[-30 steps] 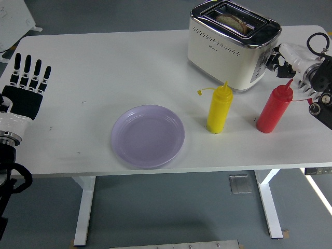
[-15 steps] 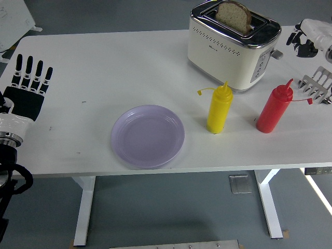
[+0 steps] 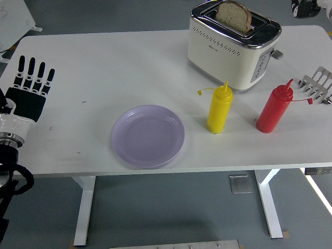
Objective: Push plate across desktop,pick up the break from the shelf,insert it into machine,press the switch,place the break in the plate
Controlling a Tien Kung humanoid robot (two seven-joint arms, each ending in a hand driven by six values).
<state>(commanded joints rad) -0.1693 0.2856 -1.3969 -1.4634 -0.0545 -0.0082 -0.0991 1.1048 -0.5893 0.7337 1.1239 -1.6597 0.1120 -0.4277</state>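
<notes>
A slice of bread (image 3: 234, 14) stands raised out of the slot of the cream and chrome toaster (image 3: 228, 52) at the back right of the table. The toaster's lever (image 3: 277, 53) sticks out on its right side. A lilac plate (image 3: 148, 136) lies empty near the table's front middle. My left hand (image 3: 31, 83) hovers at the left edge, fingers straight and spread, holding nothing. Only a small part of my right hand (image 3: 301, 7) shows in the top right corner, well away from the toaster.
A yellow squeeze bottle (image 3: 219, 108) and a red squeeze bottle (image 3: 275, 109) stand to the right of the plate, in front of the toaster. A metal bread rack (image 3: 319, 85) sits at the right edge. The white table (image 3: 104, 67) ends well above the picture's bottom.
The bread has popped up out of the toaster slot. My right hand has left the toaster's lever side and moved up into the top right corner. The left hand barely moved.
</notes>
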